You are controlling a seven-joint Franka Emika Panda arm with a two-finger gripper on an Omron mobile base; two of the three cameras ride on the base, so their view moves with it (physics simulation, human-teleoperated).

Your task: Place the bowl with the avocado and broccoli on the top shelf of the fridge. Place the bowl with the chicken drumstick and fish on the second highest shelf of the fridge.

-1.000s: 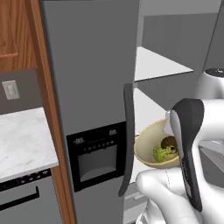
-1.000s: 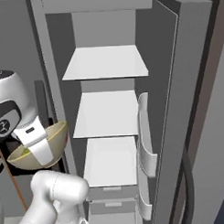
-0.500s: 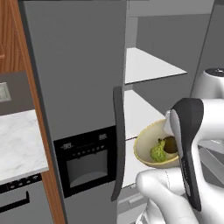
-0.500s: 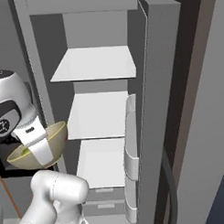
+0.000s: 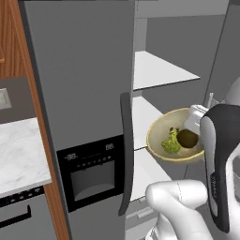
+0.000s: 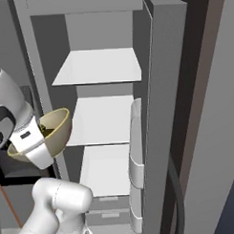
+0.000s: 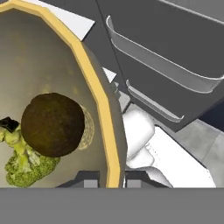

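Bowl with the avocado and broccoli [image 5: 174, 141] held up at the open fridge

In the left base frame it sits centre right, below the top shelf [image 5: 159, 70], holding the broccoli [image 5: 170, 142] and the dark avocado [image 7: 52, 124]. At the hand frame's bottom edge the hand [image 7: 110, 178] pinches the bowl's rim. The second highest shelf [image 6: 105, 119] lies mid-frame in the right base frame
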